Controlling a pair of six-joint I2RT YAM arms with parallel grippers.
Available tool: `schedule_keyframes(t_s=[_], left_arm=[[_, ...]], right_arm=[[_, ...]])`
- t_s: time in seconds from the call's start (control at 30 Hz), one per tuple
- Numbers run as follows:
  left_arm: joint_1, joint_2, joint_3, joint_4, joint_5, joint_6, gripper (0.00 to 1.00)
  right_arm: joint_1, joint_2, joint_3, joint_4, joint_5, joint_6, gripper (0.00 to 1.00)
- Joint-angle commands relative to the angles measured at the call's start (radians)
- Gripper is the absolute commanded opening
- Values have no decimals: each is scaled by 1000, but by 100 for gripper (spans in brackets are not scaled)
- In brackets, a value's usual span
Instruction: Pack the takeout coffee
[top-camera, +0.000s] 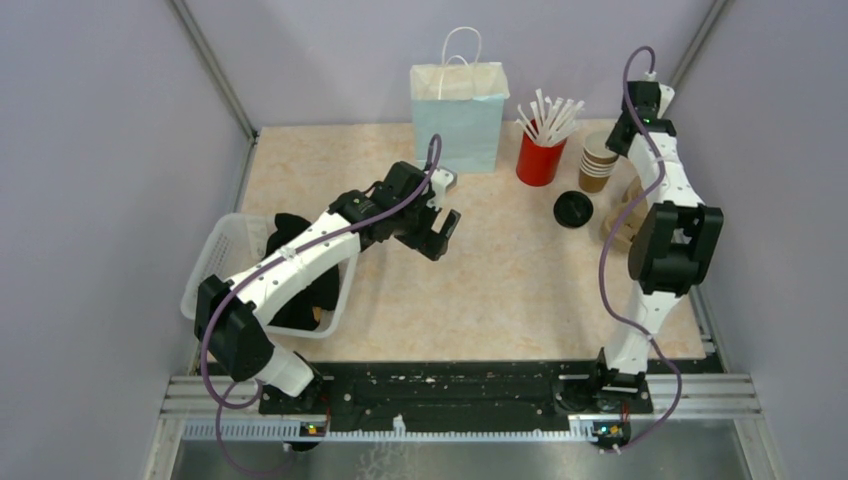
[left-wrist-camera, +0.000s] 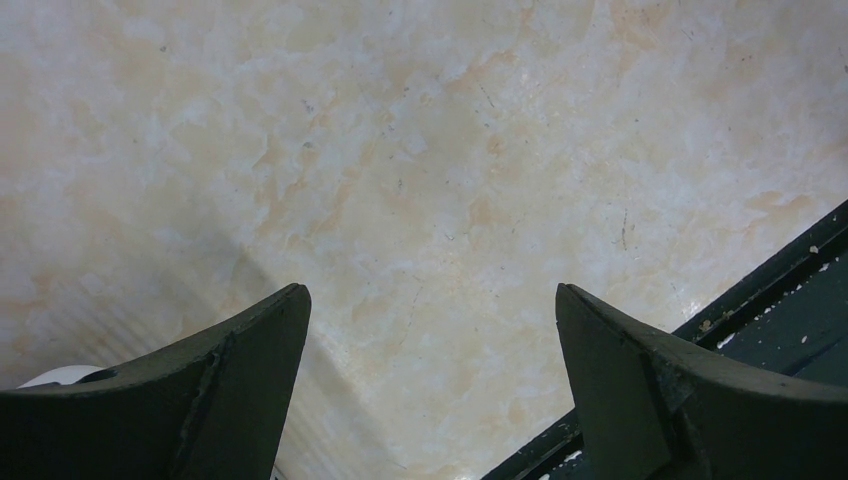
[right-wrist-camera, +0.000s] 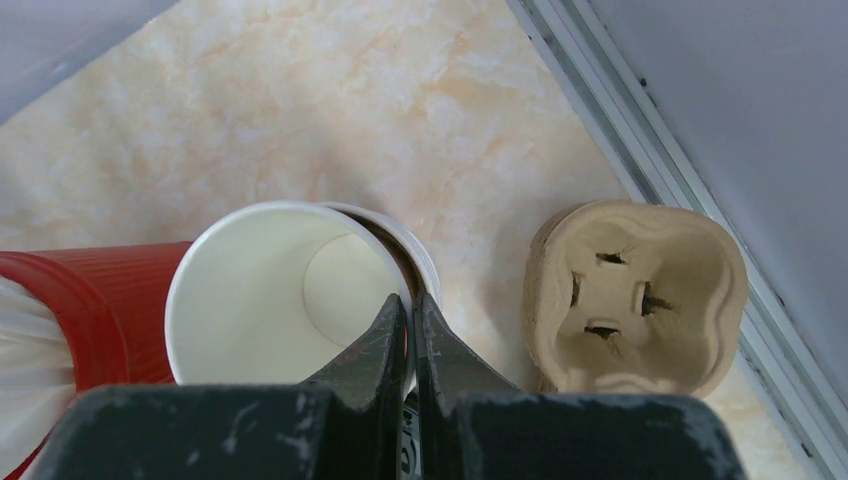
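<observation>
A stack of brown kraft takeout coffee cups (top-camera: 598, 160) stands at the back right. Seen from the right wrist, the top cup (right-wrist-camera: 270, 290) is white inside and has no lid. My right gripper (right-wrist-camera: 412, 300) is shut on its rim, one finger inside and one outside. The rim of another cup (right-wrist-camera: 425, 255) shows just behind it. In the top view the right gripper (top-camera: 612, 140) reaches down onto the stack. A round black lid (top-camera: 573, 209) lies on the table in front of the cups. My left gripper (top-camera: 440, 225) (left-wrist-camera: 430, 300) hangs open over bare table, holding nothing.
A pale blue paper bag (top-camera: 460, 115) stands upright at the back centre. A red cup of white straws (top-camera: 540, 150) (right-wrist-camera: 90, 300) is beside the cups. A pulp cup carrier (right-wrist-camera: 635, 295) (top-camera: 618, 215) sits near the right wall. A white basket (top-camera: 215, 255) stands at the left.
</observation>
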Motion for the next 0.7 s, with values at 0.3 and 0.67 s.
schedule_keyframes(t_s=[0.3,0.67], left_arm=[[3,-35,44,7,1,10,99],[3,-80,83,-18,51,-168,98]], right_arm=[[-14,-167,78,-50,-34,63,0],[72,-441,-109,-123,-146,11,0]])
